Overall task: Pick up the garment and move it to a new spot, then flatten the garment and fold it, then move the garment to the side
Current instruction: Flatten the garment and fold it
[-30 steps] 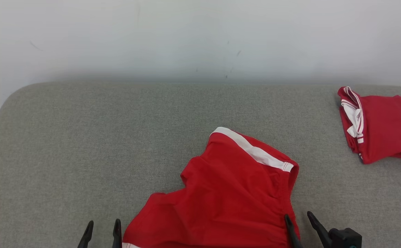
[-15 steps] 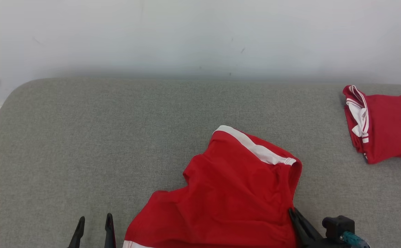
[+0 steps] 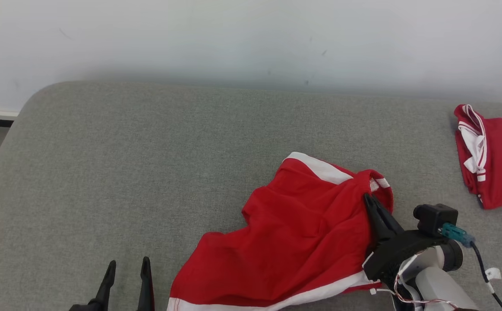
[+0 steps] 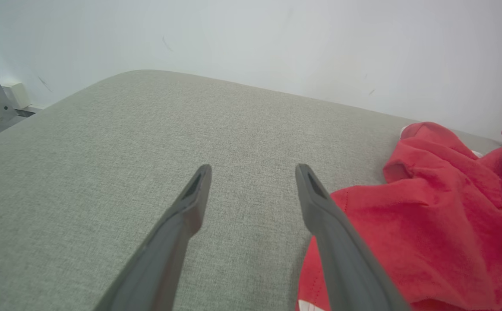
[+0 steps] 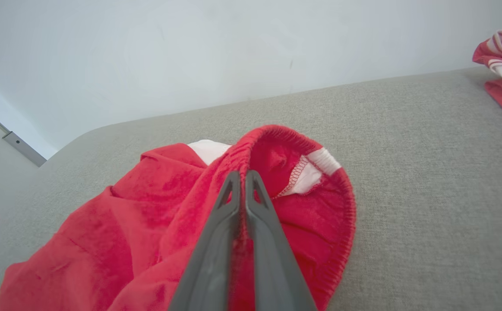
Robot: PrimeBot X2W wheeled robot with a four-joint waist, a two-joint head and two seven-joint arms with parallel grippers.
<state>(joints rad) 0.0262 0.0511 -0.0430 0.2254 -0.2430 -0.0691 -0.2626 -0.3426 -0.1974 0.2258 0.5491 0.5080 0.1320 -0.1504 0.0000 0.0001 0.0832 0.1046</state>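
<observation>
On the grey upholstered surface point(image 3: 147, 151), right of the middle and toward the near edge, lie the red shorts point(image 3: 302, 233), crumpled and spread unevenly. A white stripe point(image 3: 320, 168) runs along their far edge, and a white band point(image 3: 276, 302) borders the hem nearest the robot.

The right gripper point(image 3: 368, 198) reaches in from the lower right, and its two dark fingers are pressed tight together on the right-hand edge of the shorts. In the right wrist view the right gripper point(image 5: 240, 175) pinches a raised fold of the gathered waistband, with red cloth caught between the fingers. The fabric humps up around the fingertips, and a bit of white lining shows just to their right.

The left gripper point(image 3: 129, 261) sits at the lower left over bare grey fabric, just beside the left edge of the shorts. Its fingers are spread wide with nothing between them. In the left wrist view one finger point(image 4: 333, 242) overlaps the edge of the red cloth; whether it touches cannot be told.

A second red garment with white trim point(image 3: 497, 164) lies folded at the far right of the surface, well apart from the shorts. A pale wall point(image 3: 233, 39) stands behind.
</observation>
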